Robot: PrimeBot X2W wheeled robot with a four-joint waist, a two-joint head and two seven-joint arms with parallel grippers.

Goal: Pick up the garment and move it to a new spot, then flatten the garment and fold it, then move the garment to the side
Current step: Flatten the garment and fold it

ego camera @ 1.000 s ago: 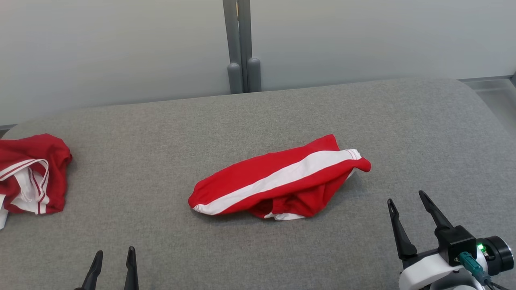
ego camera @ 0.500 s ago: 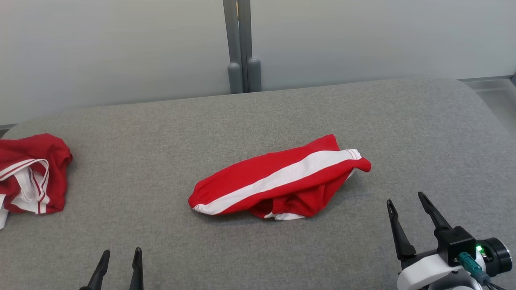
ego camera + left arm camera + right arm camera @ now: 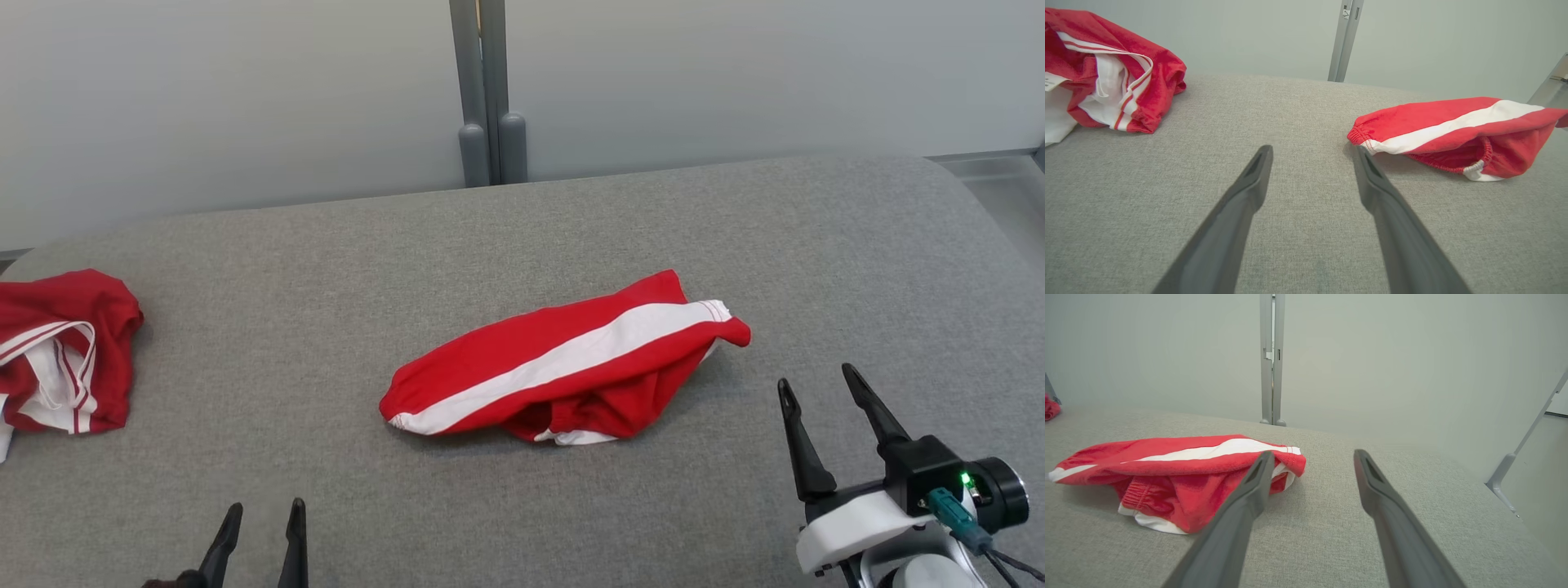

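The garment [image 3: 563,363], red with a broad white stripe, lies crumpled in the middle of the grey padded table [image 3: 326,269]. My left gripper [image 3: 267,506] stands open near the front edge, to the garment's lower left and well apart from it. In the left wrist view the left gripper [image 3: 1313,150] holds nothing, and the garment [image 3: 1453,130] lies just right of its right fingertip. My right gripper [image 3: 816,377] is open at the garment's lower right, clear of it. In the right wrist view the right gripper [image 3: 1313,453] is empty, with the garment [image 3: 1180,465] behind its left finger.
A second red-and-white garment [image 3: 65,351] lies bunched at the table's left edge, also seen in the left wrist view [image 3: 1114,69]. A grey post [image 3: 488,90] stands behind the table against a pale wall. The table's rounded right corner [image 3: 963,188] falls away to the floor.
My left gripper has come forward and to the right, toward the garment. My right gripper has edged forward a little. Both stay open, and the garments lie as before.
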